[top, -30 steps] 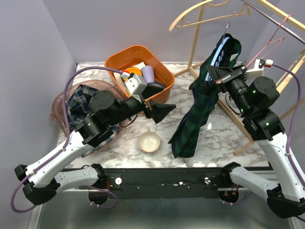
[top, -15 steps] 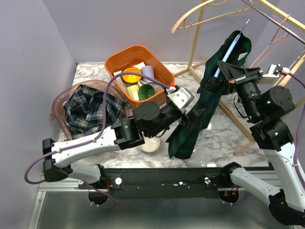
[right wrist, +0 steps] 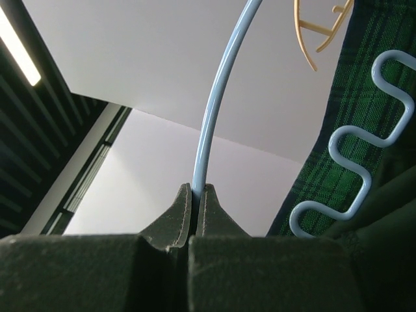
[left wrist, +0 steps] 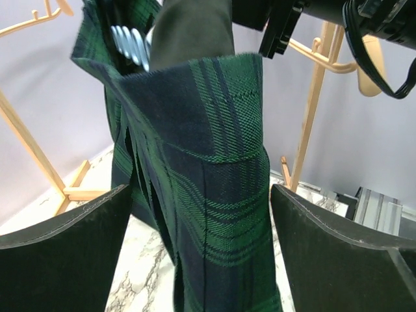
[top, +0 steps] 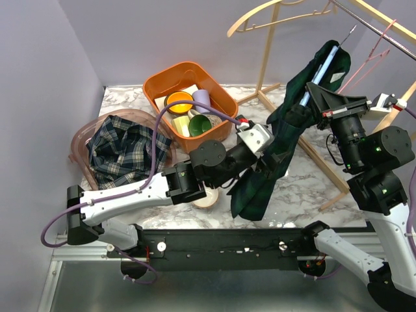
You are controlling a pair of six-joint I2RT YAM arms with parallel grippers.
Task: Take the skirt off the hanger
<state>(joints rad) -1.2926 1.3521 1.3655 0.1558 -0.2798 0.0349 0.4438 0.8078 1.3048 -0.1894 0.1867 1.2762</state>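
A dark green plaid skirt (top: 260, 179) hangs from a light blue hanger (top: 320, 68), its hem near the marble table. My right gripper (top: 313, 91) is shut on the hanger's rod and holds it up, tilted. In the right wrist view my right gripper (right wrist: 195, 195) pinches the hanger (right wrist: 214, 110), with the skirt (right wrist: 364, 97) at right. My left gripper (top: 263, 156) is open at the skirt's middle. In the left wrist view my left gripper (left wrist: 201, 260) has one finger on each side of the skirt (left wrist: 208, 169), apart from it; the hanger's wavy edge (left wrist: 130, 42) shows above.
An orange bin (top: 156, 88) with cups stands at the back. A pink basket (top: 77, 146) holds a plaid shirt (top: 123, 153) at left. A white bowl (top: 207, 197) lies under my left arm. A wooden rack (top: 268, 58) and a pink hanger (top: 374, 49) stand behind.
My left arm has swung right from beside the orange bin to the skirt and now straddles it. My right gripper has lifted the hanger and skirt up and to the right.
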